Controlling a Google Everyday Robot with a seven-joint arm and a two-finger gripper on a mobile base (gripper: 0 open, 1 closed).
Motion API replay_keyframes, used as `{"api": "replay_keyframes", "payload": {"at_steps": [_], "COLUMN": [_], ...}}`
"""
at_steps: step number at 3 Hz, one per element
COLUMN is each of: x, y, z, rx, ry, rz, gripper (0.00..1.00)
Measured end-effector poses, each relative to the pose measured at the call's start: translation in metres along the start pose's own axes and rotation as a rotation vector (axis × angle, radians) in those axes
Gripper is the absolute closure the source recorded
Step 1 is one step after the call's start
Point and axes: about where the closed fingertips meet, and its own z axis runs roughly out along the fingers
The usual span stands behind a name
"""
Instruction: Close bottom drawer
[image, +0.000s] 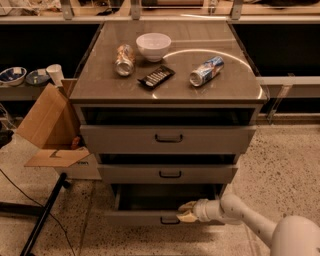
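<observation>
Speckled floor below grey cabinet; gripper at front edge of open bottom drawer, grip unclear.

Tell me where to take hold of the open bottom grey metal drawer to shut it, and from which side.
Take the slim grey front panel of the bottom drawer at its top edge, near the small black handle, coming from the front. It stands pulled out with that edge exposed, and the robot's gripper sits there.

White bowl, dented can, blue-and-white can on its side, flat black snack bar on the table, open cardboard box beside it
</observation>
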Motion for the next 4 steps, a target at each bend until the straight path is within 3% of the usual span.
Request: {"api": "replay_keyframes", "payload": {"at_steps": [2, 4], "x": [-0.008, -0.018], "y": [-0.043, -0.109], "z": [-0.012, -0.035], "rx": [0.122, 0.311], "ry": [-0.013, -0.038], "rz": [0.019, 0.054], "gripper": [1.00, 1.00]}}
